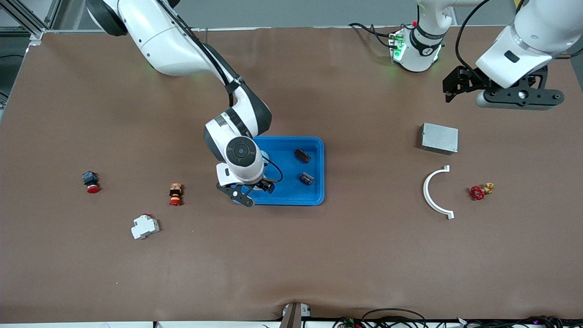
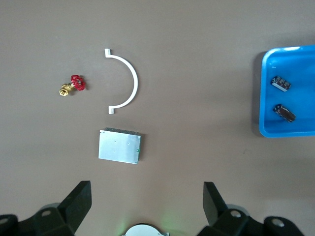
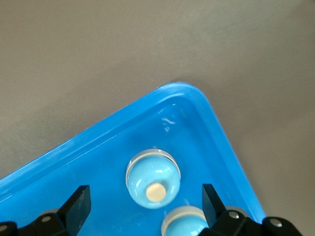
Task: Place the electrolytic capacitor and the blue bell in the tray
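A bright blue shallow plastic tray [image 3: 74,152] with a glossy floor lies under the black-fingered right gripper [image 3: 142,204]; between those fingers sits a pale blue round bell [image 3: 153,178] with a cream centre spot. Under the black left gripper [image 2: 147,204]: a grey metal box [image 2: 120,146], white curved plastic bracket [image 2: 129,81], red-and-brass valve [image 2: 73,85], brown table [image 2: 197,73].

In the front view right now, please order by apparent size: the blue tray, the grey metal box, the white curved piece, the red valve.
1. blue tray
2. white curved piece; it spans more than the box but is thin, so unsure
3. grey metal box
4. red valve
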`<state>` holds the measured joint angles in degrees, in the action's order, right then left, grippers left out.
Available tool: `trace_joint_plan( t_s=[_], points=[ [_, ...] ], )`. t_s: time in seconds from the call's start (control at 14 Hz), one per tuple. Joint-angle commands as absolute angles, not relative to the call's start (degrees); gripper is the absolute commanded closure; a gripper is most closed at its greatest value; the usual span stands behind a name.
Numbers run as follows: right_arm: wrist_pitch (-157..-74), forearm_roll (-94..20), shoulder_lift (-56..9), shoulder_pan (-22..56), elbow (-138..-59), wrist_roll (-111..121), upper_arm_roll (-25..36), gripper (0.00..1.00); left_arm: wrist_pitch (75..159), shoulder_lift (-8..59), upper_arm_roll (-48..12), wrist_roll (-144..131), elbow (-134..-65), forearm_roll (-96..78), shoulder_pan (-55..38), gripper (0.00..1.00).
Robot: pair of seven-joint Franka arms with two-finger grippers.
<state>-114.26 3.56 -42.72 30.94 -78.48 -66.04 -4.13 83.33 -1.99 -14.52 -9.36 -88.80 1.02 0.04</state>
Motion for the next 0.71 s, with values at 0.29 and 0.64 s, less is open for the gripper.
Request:
trace_joint_plan(
  t_s=[0.29, 0.64],
  points=[
    [-100.2, 4.6, -32.5, 24.5, -78.7, -40.9, -3.4, 0.0, 84.0, -3.3, -14.6, -10.0, -88.1, 1.5, 0.8, 0.0],
    [-99.1, 4.5, -21.5, 11.2, -86.1, -19.9, -3.5, 0.0, 84.0, -3.3, -15.0, -9.9, -87.1, 1.4, 0.9, 0.0]
  ],
)
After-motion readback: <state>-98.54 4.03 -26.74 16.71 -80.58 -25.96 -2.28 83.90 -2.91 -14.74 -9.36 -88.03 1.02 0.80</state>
